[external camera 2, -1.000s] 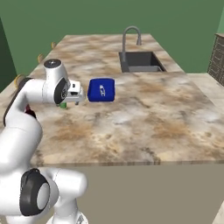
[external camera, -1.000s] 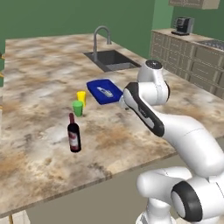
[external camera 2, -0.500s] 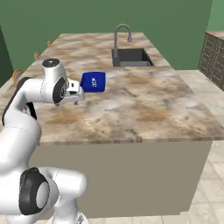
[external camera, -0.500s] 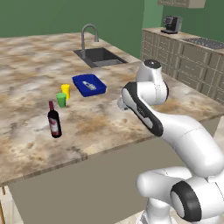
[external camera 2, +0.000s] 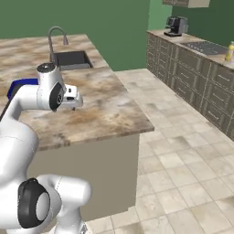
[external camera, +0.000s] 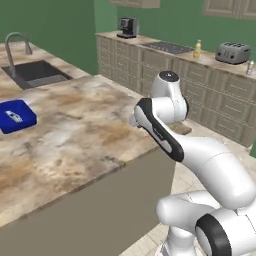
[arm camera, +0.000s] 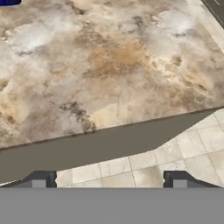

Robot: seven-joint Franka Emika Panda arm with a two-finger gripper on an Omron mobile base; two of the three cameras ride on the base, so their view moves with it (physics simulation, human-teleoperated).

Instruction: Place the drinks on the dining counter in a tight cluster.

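Nearest: gripper (arm camera: 109,177) hangs over the near edge of the dining counter (external camera: 75,135), tiled floor below it. Fingertips stand wide apart, nothing between them.

Mid counter: bare marbled stone under the hand. Blue tray (external camera: 15,116) at the left, a small clear bottle lying in it, likely the water bottle. Sink (external camera: 35,73) and curved faucet (external camera: 15,42) beyond.

Far: back counter with toaster (external camera: 233,51), coffee machine (external camera: 128,27), and the yellow bottle (external camera: 198,49) standing well apart from the island.

Judgement: no cluster formed. Yellow bottle not yet fetched; all the placing remains.
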